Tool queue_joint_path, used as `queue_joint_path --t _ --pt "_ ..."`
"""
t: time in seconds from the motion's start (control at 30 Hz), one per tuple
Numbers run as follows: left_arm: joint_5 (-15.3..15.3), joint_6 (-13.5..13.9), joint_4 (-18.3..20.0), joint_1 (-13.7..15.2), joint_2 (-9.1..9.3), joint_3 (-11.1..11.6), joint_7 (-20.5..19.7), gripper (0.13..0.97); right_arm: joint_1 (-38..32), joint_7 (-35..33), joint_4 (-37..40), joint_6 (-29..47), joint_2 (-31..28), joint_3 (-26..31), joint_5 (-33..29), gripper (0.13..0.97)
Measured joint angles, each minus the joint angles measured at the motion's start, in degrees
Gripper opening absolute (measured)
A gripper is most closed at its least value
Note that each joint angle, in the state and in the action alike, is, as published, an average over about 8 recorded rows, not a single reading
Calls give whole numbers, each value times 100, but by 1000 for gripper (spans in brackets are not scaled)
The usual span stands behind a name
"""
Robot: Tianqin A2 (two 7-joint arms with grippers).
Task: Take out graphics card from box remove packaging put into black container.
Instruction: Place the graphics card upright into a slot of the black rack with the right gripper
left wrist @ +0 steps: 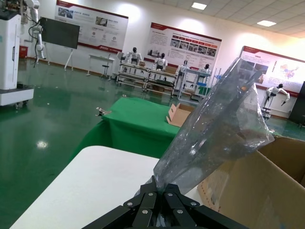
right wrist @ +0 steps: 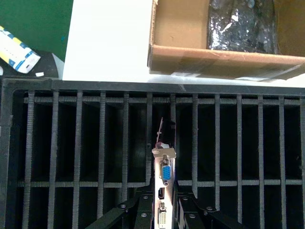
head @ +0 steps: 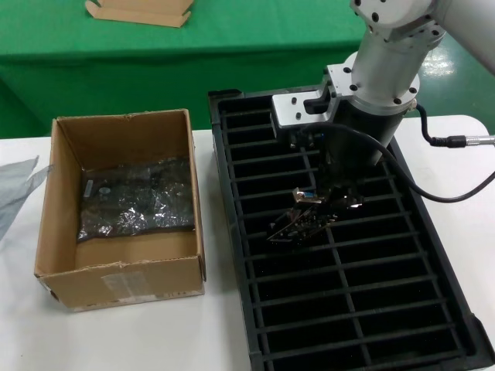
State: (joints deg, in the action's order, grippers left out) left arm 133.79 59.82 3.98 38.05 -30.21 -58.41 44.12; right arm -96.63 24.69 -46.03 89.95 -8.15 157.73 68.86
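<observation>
My right gripper (right wrist: pixel 164 211) is shut on the silver bracket of the graphics card (right wrist: pixel 164 177), whose blue and white ports face the camera. In the head view the graphics card (head: pixel 303 218) hangs tilted over the slots in the middle of the black container (head: pixel 232 232). Over the table's left side, my left gripper (left wrist: pixel 162 190) is shut on the packaging (left wrist: pixel 217 126), an empty grey translucent bag that stands up beside the box (left wrist: pixel 259 191). The bag's edge (head: pixel 15 189) shows at the head view's left border. The open brown box (head: pixel 124 274) holds another shiny dark bagged item (head: pixel 138 199).
The box and the container stand side by side on a white table (head: pixel 116 340). Behind it is a green table (head: pixel 232 46) with a flat cardboard piece (head: pixel 139 11). A white and blue object (right wrist: pixel 16 51) lies beyond the container's corner.
</observation>
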Motion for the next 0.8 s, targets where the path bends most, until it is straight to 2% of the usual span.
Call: queue_joint_path --t 0.5,0.8 --pt "8 -61 316 -90 13 -61 -104 139 20 -141 -298 0 -198 1 123 192" --pt "23 -80 315 -77 33 -72 -86 139 24 -170 -406 0 -301 1 142 192"
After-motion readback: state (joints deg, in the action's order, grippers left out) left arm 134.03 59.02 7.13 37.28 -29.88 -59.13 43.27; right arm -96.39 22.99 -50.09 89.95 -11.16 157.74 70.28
